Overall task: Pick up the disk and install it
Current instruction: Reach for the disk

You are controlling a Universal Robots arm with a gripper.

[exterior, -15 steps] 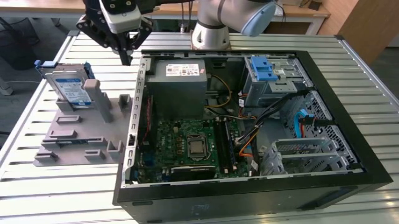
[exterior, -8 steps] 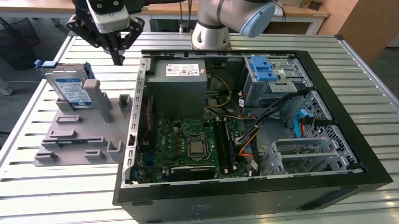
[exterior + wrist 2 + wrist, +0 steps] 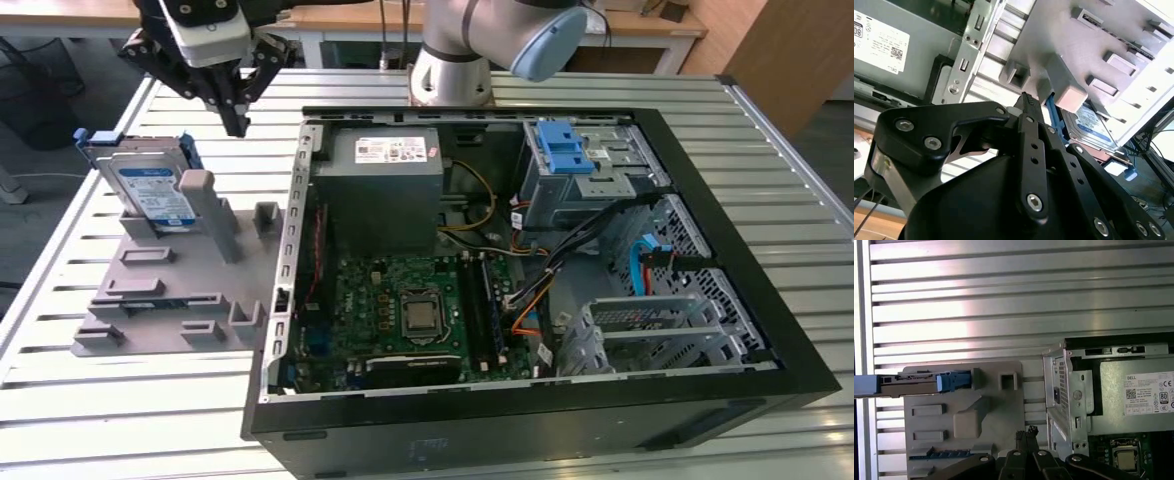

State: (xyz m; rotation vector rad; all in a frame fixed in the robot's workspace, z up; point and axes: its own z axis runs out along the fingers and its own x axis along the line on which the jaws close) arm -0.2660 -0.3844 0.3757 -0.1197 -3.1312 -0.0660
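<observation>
A: Where is the disk, and what is the gripper doing?

B: The gripper [image 3: 238, 125] hangs with its two black fingers pressed together and nothing between them. The disk [image 3: 150, 190] stands on edge in a grey plastic holder [image 3: 174, 290], below the fingertips and off to the side away from the open computer case [image 3: 534, 250]. Gripper and disk are apart.

A: How will the disk likely handle?

B: It is probably dense and stiff: a silver metal hard drive with a white-and-blue label, clipped in a blue plastic frame. The metal faces look smooth and may slip. A knock could harm it, and the thin frame may flex. The best hold looks like the upper part that rises clear of the holder, pinched across the two flat faces.

A: What does each view add?

B: The exterior view gives the label face, the disk's upright stance in the holder, and the metal drive bay [image 3: 587, 170] with its blue latch on the far side of the case from the gripper. The first wrist view looks straight down past the gripper [image 3: 1026, 431]. It shows the disk [image 3: 909, 383] edge-on as a thin bar across the holder [image 3: 994, 410], with the power supply [image 3: 1139, 395] on the opposite side. The second wrist view looks along the fingers [image 3: 1026, 117]. A holder post sits just past the gripper [image 3: 1028, 100], and the disk [image 3: 1094, 125] lies beyond it.
</observation>
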